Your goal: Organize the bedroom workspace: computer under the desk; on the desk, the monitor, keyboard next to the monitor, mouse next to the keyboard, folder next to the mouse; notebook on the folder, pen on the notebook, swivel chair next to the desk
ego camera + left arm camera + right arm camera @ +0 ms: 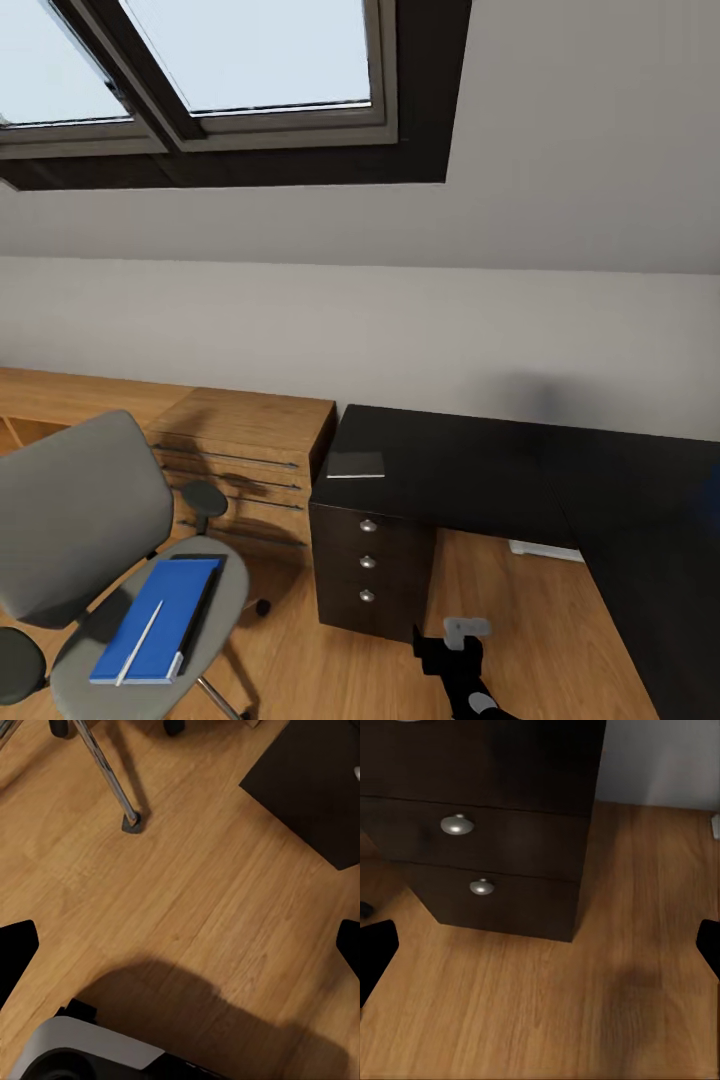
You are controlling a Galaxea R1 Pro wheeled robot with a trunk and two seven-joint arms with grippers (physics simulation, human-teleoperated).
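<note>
1. Facing the desk (480, 470) from the head view, we note its black top carries just one of the task's things: the notebook (356, 464), a thin grey rectangle lying flat near the corner above the drawers (368, 562).
2. We find the swivel chair (95, 560) standing apart from the desk, in front of the light wood cabinet (250, 460). The blue folder (160, 618) lies on its seat, with the white pen (139, 642) resting on the folder.
3. We judge the folder move not yet done, so the stack of notebook on folder and pen on notebook is also left to do. The chair is not yet drawn up beside the desk.
4. We see no monitor, keyboard, mouse or computer on the stretch of desk that shows, so we cannot say how those steps stand.
5. The right gripper (540, 941) has its fingertips at the two edges of its wrist view, wide apart, with nothing between them; it looks at the drawer knobs (457, 824) and wood floor (585, 1020).
6. The left gripper (180, 949) is likewise spread wide and holds nothing, hanging over bare floor near a silver chair leg (109, 776).
7. We judge the task at an early stage.
</note>
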